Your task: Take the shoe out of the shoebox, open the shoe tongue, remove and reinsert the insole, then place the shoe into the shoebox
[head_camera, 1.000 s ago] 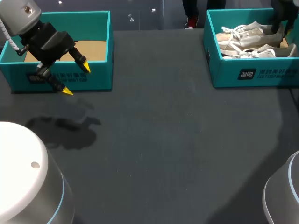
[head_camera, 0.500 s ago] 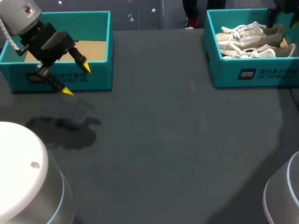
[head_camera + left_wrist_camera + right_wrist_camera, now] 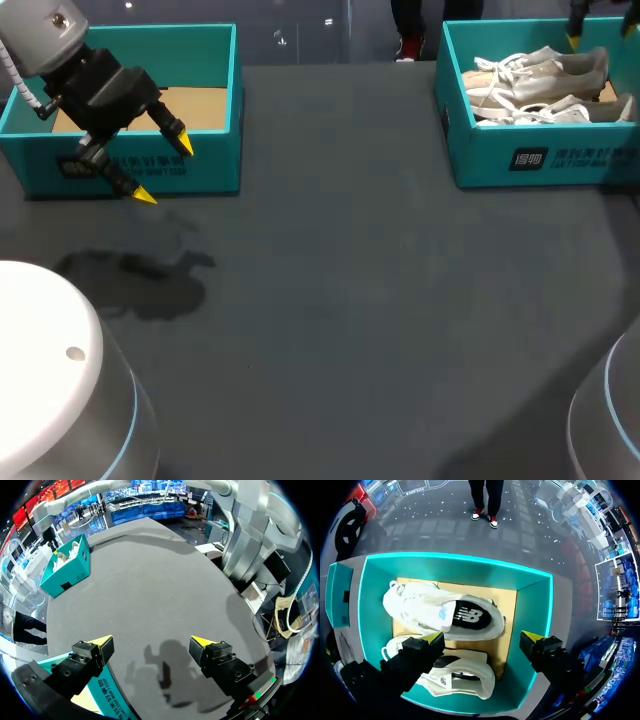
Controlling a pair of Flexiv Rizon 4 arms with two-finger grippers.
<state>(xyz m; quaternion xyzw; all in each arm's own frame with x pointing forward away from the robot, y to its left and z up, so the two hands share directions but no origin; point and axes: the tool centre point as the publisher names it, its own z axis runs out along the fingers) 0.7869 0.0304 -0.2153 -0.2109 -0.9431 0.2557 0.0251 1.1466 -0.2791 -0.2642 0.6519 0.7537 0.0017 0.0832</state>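
Currently both arms are clear of the shoes. Shoebox (image 3: 500, 160), teal, sits at upper right of the head view on the dark table (image 3: 350, 300). Two white shoes lie inside it upright, one by the back wall (image 3: 545, 68), one nearer the front wall (image 3: 545, 110), touching. Right gripper (image 3: 482, 637) hangs above the shoebox, fingers spread wide, nothing between them; both yellow fingertips show at the head view's top edge. Left gripper (image 3: 165, 172) at upper left, fingers apart and empty, over the front wall of a second teal box (image 3: 200, 170) with a bare cardboard floor (image 3: 195, 108).
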